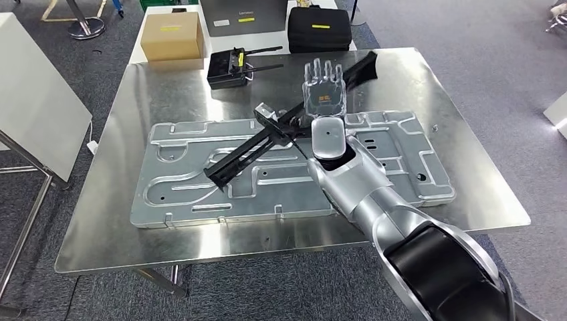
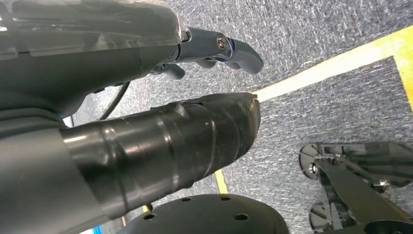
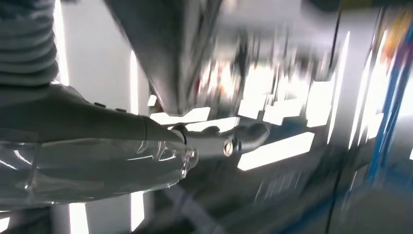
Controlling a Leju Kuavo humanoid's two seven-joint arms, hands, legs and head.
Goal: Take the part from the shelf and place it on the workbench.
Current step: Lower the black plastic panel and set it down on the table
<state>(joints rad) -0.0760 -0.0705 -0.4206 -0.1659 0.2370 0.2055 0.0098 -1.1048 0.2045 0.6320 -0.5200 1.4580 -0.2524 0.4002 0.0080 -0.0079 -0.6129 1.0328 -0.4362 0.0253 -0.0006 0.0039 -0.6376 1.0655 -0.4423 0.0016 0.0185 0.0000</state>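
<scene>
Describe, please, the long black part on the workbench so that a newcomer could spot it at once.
On the steel workbench lies a large embossed grey metal panel. The long black part lies diagonally across it, running under the right robot hand. It is the only slim dark bar there, unlike the boxy black controller behind.

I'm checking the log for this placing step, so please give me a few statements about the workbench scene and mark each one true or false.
1. The long black bracket part lies across the stamped grey metal panel. True.
2. The right robot hand is above the shiny steel workbench with its fingers spread. True.
3. The brown cardboard box sits on the stamped grey metal panel. False: it stands beyond the workbench's far edge.
4. The black remote controller with antennas rests near the workbench's far edge. True.
5. The left robot hand holds the black bracket part. False: the left wrist view shows it above grey carpet, holding nothing.
</scene>
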